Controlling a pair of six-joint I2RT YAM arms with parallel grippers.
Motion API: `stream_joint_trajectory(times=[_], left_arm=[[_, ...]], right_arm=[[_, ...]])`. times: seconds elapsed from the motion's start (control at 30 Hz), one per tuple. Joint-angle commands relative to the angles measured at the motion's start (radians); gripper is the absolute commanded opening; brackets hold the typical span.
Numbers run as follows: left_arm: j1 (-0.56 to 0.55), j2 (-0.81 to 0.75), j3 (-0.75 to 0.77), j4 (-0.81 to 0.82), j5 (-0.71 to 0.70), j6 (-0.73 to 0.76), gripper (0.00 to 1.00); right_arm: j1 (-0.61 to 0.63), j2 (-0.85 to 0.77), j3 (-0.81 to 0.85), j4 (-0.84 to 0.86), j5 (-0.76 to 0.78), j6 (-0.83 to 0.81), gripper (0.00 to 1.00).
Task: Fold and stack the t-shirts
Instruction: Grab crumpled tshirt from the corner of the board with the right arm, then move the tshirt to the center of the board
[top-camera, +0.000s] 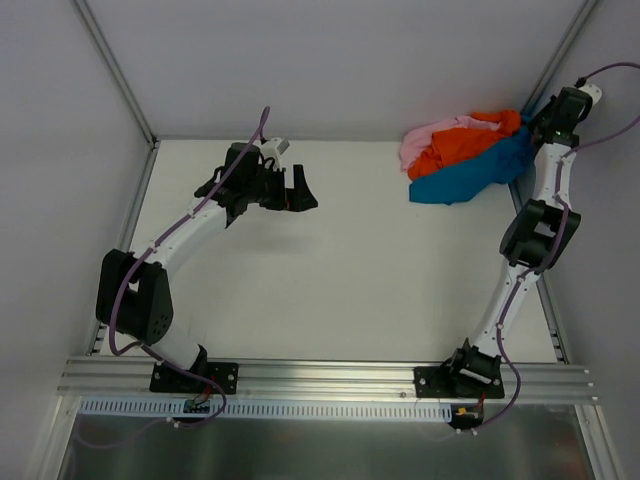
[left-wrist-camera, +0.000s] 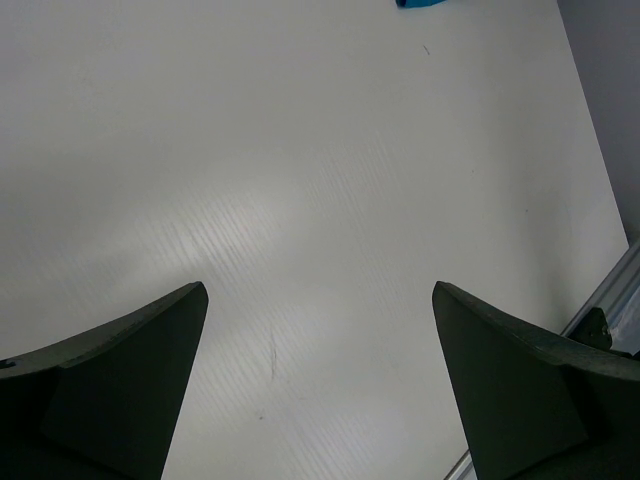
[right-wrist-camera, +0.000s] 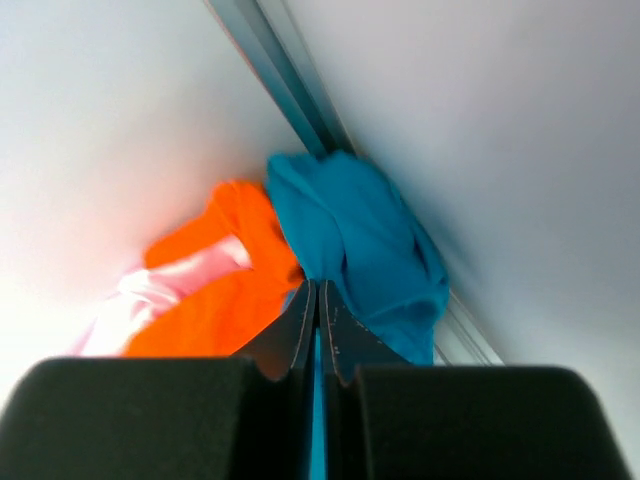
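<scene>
The white-and-black left arm (top-camera: 190, 230) rises from its base, bends at the elbow and reaches forward and to the right. Its black two-finger left gripper (top-camera: 300, 195) points right, with both fingers (left-wrist-camera: 130, 380) spread wide apart. The white-and-black right arm (top-camera: 505, 300) stretches almost straight towards the far right corner, where the black two-finger right gripper (right-wrist-camera: 318, 300) has its fingers pressed flat together.

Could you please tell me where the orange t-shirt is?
In the top view, the crumpled bright orange cloth t-shirt lies in the far right corner of the white table, between the pale pink t-shirt and the teal-blue t-shirt.
</scene>
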Motion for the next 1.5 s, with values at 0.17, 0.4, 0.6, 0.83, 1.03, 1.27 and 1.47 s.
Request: stream_joint_trajectory(times=[0.17,0.4,0.6,0.83,1.03,1.27,1.47], left_arm=[[-0.01,-0.006,0.042,0.07,0.057,0.063,0.99],[-0.01,-0.039,0.03,0.072,0.099,0.088,0.99],[-0.01,-0.077,-0.004,0.073,0.126,0.1,0.99],[-0.01,-0.108,-0.045,0.107,0.159,0.102,0.99],[-0.01,-0.123,-0.059,0.126,0.171,0.1,0.99],[-0.01,-0.178,-0.084,0.12,0.168,0.111,0.99],[-0.012,-0.253,-0.192,0.194,0.209,0.039,0.99]], right_arm=[[-0.013,-0.292,-0.004,-0.007,0.064,0.004,0.0],[-0.024,-0.412,-0.019,0.0,0.077,0.0,0.0],[-0.021,-0.444,0.084,-0.046,0.073,0.012,0.0],[-0.019,-0.658,-0.036,-0.066,0.044,0.056,0.01],[-0.011,-0.788,-0.07,-0.141,0.021,0.096,0.0],[0.021,-0.904,-0.004,-0.333,-0.129,0.181,0.0],[0.033,-1.033,-0.059,-0.427,-0.313,0.248,0.0]])
